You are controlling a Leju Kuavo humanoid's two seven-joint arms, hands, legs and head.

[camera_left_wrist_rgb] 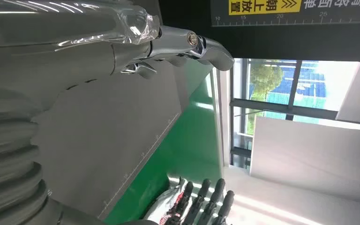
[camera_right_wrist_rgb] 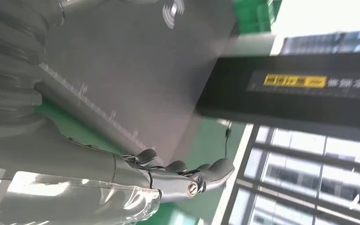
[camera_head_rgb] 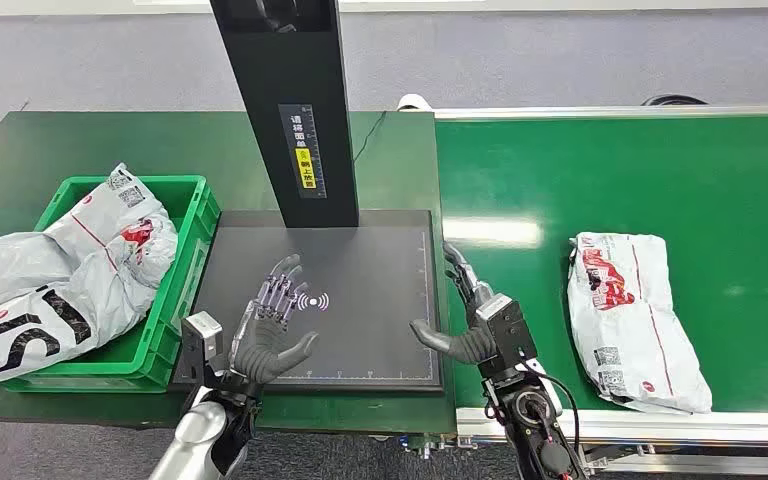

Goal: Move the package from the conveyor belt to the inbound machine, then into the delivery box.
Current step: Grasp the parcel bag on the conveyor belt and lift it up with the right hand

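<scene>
A white plastic package [camera_head_rgb: 632, 318] with red print lies flat on the green conveyor belt [camera_head_rgb: 600, 180] at the right. The inbound machine's dark scanning pad [camera_head_rgb: 360, 290] sits in the middle, under a black post [camera_head_rgb: 290, 110] with a yellow label. My left hand [camera_head_rgb: 272, 325] hovers open over the pad near its white signal mark, holding nothing. My right hand [camera_head_rgb: 475, 320] is open at the pad's right edge, just left of the package and apart from it. Across the pad, in the left wrist view, my right hand's dark fingers [camera_left_wrist_rgb: 206, 199] stand in front of the package [camera_left_wrist_rgb: 166, 206].
A green delivery box [camera_head_rgb: 150, 290] stands left of the pad, with several grey and white packages [camera_head_rgb: 60, 270] piled in it and spilling over its left rim. The dark green table [camera_head_rgb: 20, 150] lies behind it. The belt's metal rail [camera_head_rgb: 680, 425] runs along the front.
</scene>
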